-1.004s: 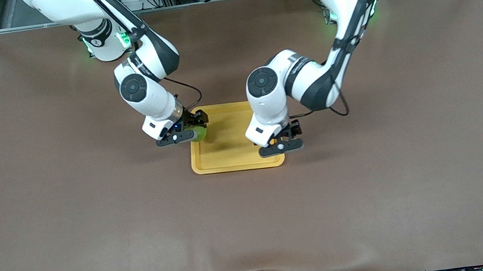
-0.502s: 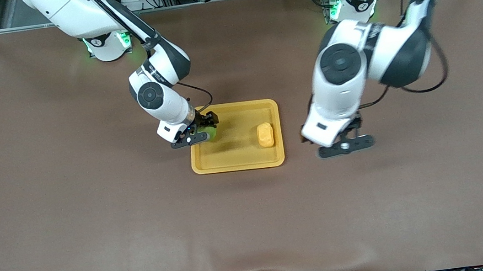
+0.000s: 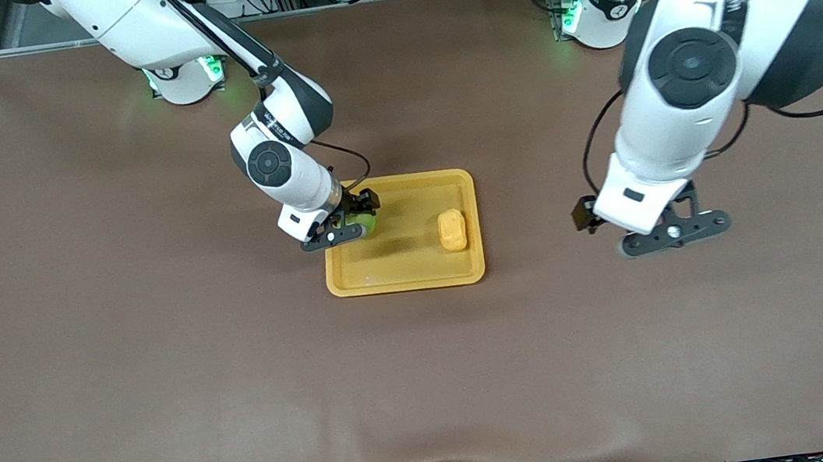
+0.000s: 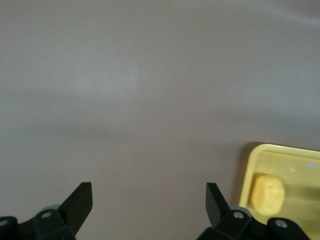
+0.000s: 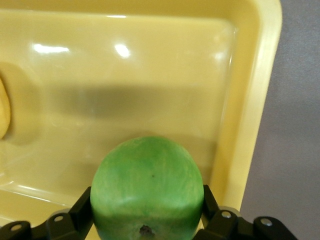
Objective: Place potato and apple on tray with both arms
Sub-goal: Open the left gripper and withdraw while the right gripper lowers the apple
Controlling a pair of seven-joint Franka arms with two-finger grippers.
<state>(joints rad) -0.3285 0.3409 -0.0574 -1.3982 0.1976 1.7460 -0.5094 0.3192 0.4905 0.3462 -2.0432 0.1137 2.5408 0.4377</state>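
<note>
Right gripper [image 3: 350, 228] clamped on apple [image 3: 364, 225] over tray [image 3: 406, 279] – potato [image 3: 451, 230] inside, left gripper [image 3: 675, 232] spread wide over bare table [image 3: 162, 371]

No readable text from my station.

I can see small dark marks on the right arm's forearm [image 3: 278, 124] up from its pincer, but I can't make them out; nothing else I can see carries a legible label, number or sign.

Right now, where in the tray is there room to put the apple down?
The tray is bare between the potato and the right hand holding the apple. It is crowded only by the potato. The left hand is open over the table.
</note>
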